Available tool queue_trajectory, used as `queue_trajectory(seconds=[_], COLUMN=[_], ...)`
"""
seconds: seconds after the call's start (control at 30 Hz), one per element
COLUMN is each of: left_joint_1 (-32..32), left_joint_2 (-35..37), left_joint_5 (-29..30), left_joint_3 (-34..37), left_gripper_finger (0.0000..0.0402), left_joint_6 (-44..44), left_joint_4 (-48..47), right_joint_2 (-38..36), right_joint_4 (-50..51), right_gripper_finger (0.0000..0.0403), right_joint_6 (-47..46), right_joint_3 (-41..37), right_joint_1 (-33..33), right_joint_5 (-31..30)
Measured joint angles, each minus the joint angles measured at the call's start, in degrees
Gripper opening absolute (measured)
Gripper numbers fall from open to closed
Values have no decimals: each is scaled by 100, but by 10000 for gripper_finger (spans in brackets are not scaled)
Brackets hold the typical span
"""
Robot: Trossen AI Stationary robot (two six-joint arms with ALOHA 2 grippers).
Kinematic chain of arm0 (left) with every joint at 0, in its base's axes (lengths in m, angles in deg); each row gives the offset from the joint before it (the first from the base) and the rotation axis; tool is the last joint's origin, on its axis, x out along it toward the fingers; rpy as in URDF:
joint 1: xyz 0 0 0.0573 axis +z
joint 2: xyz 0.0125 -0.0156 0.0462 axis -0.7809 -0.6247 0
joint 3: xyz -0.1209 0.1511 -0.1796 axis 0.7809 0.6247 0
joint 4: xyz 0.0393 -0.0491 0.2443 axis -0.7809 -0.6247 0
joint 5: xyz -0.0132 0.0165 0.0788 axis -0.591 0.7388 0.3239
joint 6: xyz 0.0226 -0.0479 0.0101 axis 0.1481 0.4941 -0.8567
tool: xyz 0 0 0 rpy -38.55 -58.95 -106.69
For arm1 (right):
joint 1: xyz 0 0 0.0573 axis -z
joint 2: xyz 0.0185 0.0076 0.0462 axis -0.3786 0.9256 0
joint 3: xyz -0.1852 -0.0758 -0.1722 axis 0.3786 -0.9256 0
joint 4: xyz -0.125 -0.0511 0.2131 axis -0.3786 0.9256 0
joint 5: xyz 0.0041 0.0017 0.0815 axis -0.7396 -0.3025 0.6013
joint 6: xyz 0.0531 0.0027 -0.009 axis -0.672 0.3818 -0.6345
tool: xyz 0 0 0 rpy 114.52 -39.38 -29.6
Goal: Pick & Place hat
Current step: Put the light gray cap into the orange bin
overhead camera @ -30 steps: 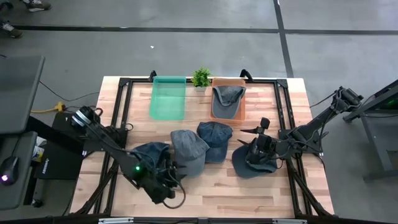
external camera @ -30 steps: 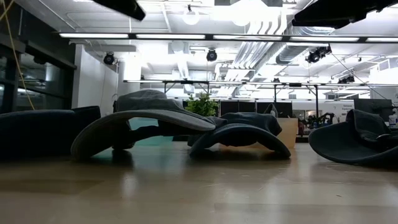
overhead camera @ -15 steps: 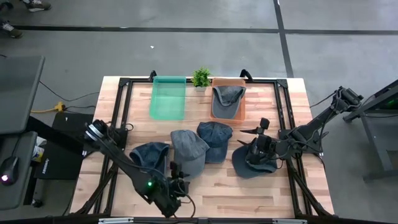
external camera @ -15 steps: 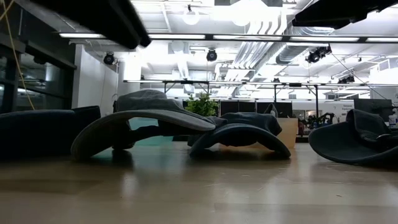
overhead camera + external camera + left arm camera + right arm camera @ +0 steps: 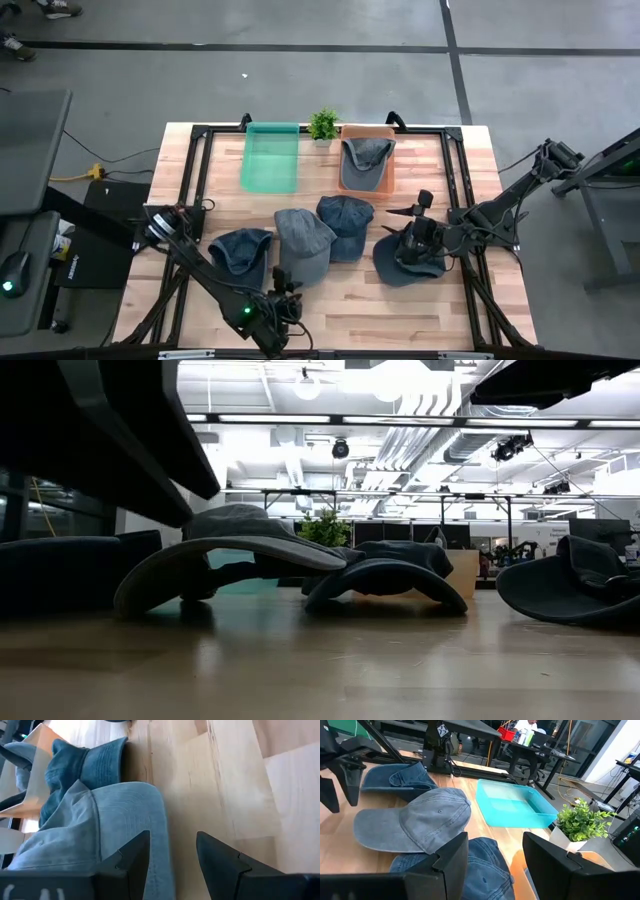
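Surface (image 5: pixel 400 310): wooden, framed by black rails.
Hats: dark blue cap (image 5: pixel 243 252), grey cap (image 5: pixel 303 243) and blue cap (image 5: pixel 346 224) are clustered mid-surface, overlapping; a fourth cap (image 5: pixel 408 268) is seen under the right arm; a fifth cap (image 5: pixel 366 152) is lying in the orange bin (image 5: pixel 385 180).
Surroundings: green bin (image 5: pixel 271 156) and potted plant (image 5: pixel 323 125) are set at the far edge.
Left end effector (image 5: pixel 283 300): near the front edge, just beside the grey cap's brim; fingers apart, nothing held.
Right end effector (image 5: pixel 418 245): over the fourth cap; fingers apart, no grip seen.
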Motion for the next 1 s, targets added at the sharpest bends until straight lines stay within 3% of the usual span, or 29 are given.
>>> queue_trajectory(seconds=[0.43, 0.8, 1.0], left_joint_1=[13, 118, 391], left_joint_2=[-239, -237, -237], left_joint_5=[-150, -17, 353], left_joint_3=[0, 0, 1], left_gripper_finger=[168, 314, 328], left_joint_6=[-291, -234, -242], left_joint_4=[-279, -287, -296], right_joint_2=[0, 0, 0], right_joint_4=[134, 132, 133], right_gripper_finger=[185, 185, 185], right_joint_6=[-66, -68, -68], right_joint_3=[0, 0, 0], right_joint_1=[1, 0, 0], right_joint_5=[0, 0, 4])
